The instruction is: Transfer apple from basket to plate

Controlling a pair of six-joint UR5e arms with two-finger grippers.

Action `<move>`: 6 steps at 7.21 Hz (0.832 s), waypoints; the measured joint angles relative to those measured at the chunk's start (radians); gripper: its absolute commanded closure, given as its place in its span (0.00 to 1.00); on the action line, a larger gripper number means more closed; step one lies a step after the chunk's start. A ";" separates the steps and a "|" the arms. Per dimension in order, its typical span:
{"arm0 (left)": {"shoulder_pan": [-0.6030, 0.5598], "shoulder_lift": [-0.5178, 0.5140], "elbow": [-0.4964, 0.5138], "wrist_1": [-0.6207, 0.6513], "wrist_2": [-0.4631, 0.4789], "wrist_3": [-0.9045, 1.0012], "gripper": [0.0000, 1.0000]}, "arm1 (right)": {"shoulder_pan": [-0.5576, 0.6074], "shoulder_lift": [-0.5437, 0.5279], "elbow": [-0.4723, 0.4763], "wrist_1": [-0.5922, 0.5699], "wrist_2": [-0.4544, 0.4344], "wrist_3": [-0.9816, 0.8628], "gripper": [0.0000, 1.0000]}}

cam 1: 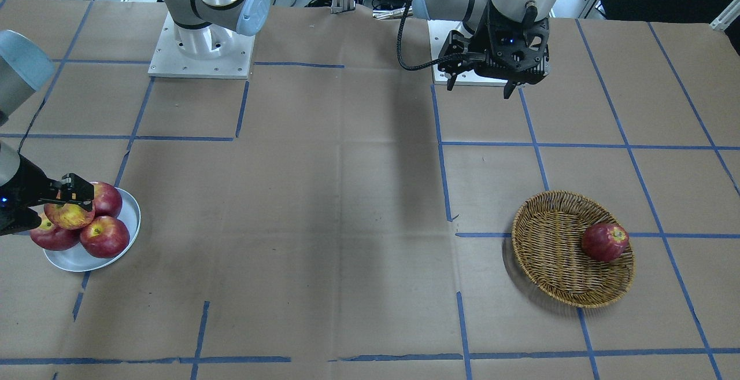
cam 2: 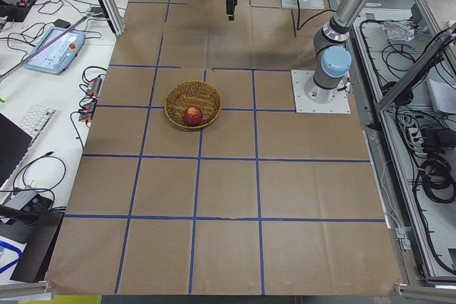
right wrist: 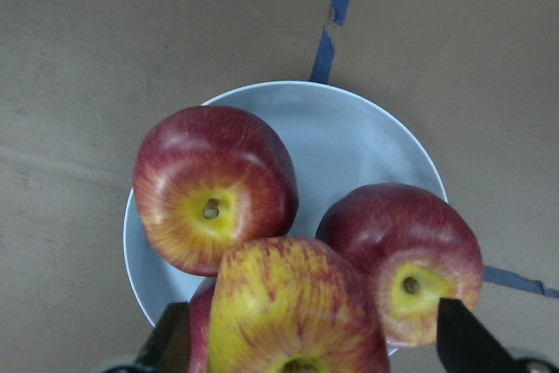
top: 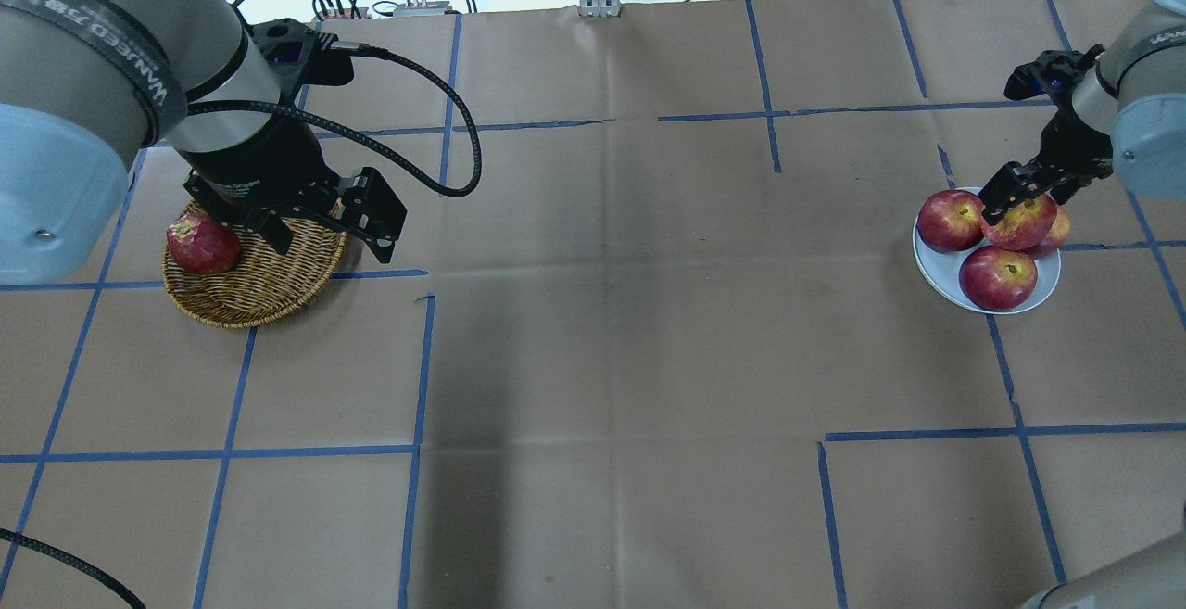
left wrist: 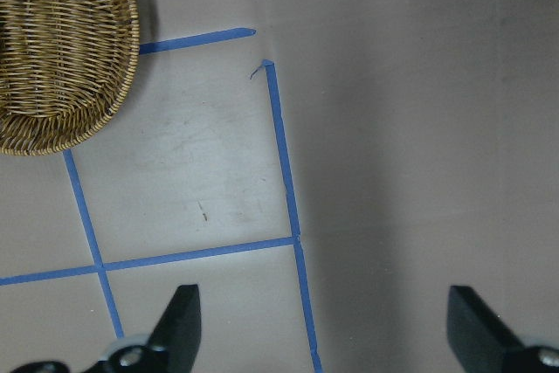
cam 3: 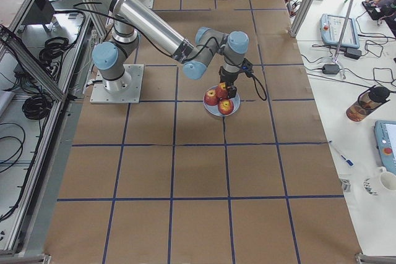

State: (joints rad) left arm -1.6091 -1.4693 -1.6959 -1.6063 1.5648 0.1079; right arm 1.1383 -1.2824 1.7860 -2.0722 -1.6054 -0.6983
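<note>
The right gripper point(top: 1010, 194) had the apple point(top: 1021, 222) between its open fingers point(right wrist: 463, 338) above the plate point(top: 936, 268), atop the three red apples point(top: 997, 277) crowding it, probably because no bare spot remained. The left gripper point(cam 1: 481, 86) hung with fingers wide at the basket's point(cam 1: 549, 264) eleven o'clock in the front view; a dark apple point(cam 1: 605, 242) remained there in the basket.

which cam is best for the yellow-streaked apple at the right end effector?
Right wrist: the yellow-streaked red apple fills the foreground between the fingers. Overhead and front-facing show it small, above the pale round plate. Exterior right: tiny. Others: absent.
</note>
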 measured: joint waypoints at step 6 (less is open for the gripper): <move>0.000 0.000 0.000 -0.001 0.000 -0.001 0.01 | 0.245 -0.127 -0.316 0.445 0.007 0.323 0.00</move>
State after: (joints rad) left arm -1.6091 -1.4695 -1.6958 -1.6071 1.5647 0.1074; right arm 1.3835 -1.4089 1.4704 -1.6272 -1.5987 -0.3749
